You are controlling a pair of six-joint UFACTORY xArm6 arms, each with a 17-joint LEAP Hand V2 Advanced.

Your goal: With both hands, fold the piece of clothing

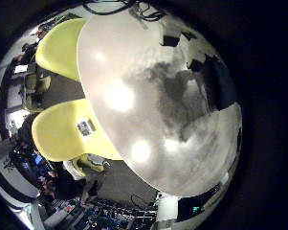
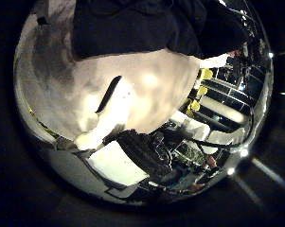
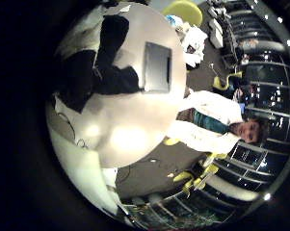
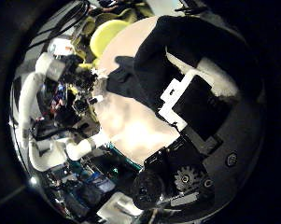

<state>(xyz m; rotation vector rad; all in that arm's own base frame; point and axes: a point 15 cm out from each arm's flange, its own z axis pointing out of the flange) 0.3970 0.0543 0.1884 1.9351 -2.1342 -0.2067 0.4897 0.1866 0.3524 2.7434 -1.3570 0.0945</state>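
Note:
A dark piece of clothing [image 3: 94,64] lies rumpled on the round pale table [image 3: 125,125], near its edge. In the right thumb side palm view the clothing [image 4: 163,51] spreads below my right hand [image 4: 189,93], whose fingers are closed on it and hold part of it up. The left thumb side palm view shows the clothing [image 2: 142,28] at the table's [image 2: 66,76] far part. My left hand [image 2: 106,102] hangs over bare tabletop beside it, with a straight finger and nothing in its grasp. Both palms are well above the table.
A flat grey rectangular thing [image 3: 156,65] shows beside the clothing; whether it rests on the table is unclear. Two chairs [image 1: 69,129] stand against the table's edge [image 1: 115,153]. Shelves and clutter ring the room beyond.

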